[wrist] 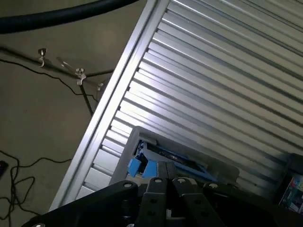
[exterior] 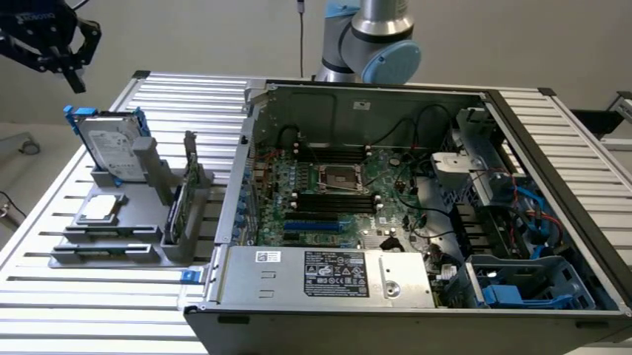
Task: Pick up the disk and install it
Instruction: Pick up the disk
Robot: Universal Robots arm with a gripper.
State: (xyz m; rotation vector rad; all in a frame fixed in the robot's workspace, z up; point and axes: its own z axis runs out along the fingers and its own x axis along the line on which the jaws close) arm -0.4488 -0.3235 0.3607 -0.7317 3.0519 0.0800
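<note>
Table (exterior: 99, 314) of ribbed aluminium slats, carrying an open computer case (exterior: 585, 214) and, on the exterior view's left, a grey parts stand (exterior: 118, 248). Nearest the camera sits the case's silver power supply (exterior: 326, 274), with a drive bay (exterior: 513, 288) fitted with blue plastic in the corner on the exterior view's right. Behind these lies the green motherboard (exterior: 326, 192).

On the stand, a small square silver chip (exterior: 102, 209) lies flat at the near end and a thin circuit card (exterior: 189, 181) stands on edge beside the case wall. Further back, the disk (exterior: 106, 148) stands upright in its slot, silver with a white label and a blue carrier frame around its edge.

Above and just behind the disk hangs the black hand (exterior: 75, 78), fingers pointing down, clear of the disk and not touching it. The wrist view looks down past the hand (wrist: 166, 182) to the disk's blue-edged top (wrist: 163, 156) directly below. The fingers are closed together and hold nothing.

At the far edge rises the robot arm (exterior: 371, 33).

The work appears to be at the approach for the pick-up — the disk is not yet gripped and the bay not yet filled. A grip would call for parted fingers, squared to the disk's thin top edge so they close on its flat faces.
</note>
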